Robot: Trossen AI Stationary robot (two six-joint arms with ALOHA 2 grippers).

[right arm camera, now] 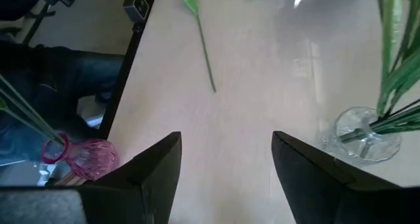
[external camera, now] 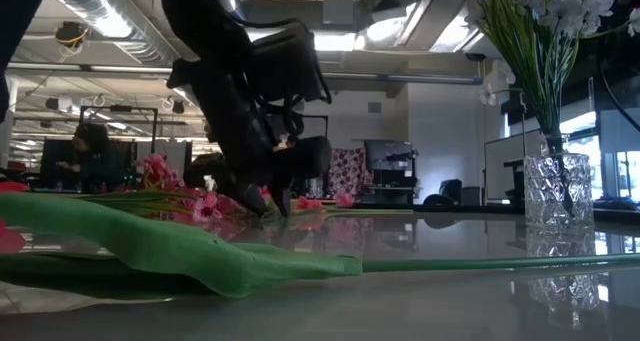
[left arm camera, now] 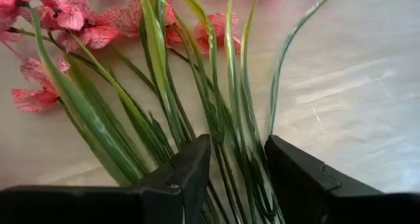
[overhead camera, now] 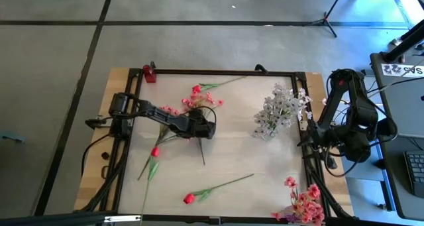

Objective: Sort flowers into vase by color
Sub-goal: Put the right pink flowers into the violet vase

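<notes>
Two vases are filled, white sprays (overhead camera: 278, 112) and pink (overhead camera: 303, 205). Your left gripper (overhead camera: 207, 129) straddles loose pink spray stems (left arm camera: 223, 119), jaws unclosed; red buds (overhead camera: 188, 198) remain on the table (overhead camera: 265, 166); right gripper (right arm camera: 226, 178) waits wide.

We see a small red thing (overhead camera: 150, 73) at the far edge of the wooden table (overhead camera: 265, 160). A keyboard (overhead camera: 415, 173) sits on a desk beside it. A person (external camera: 88, 153) sits far back.

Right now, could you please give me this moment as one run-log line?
left claw: open around pink spray stems | right claw: open, waiting at table's right edge | white sprays: in clear vase
</notes>
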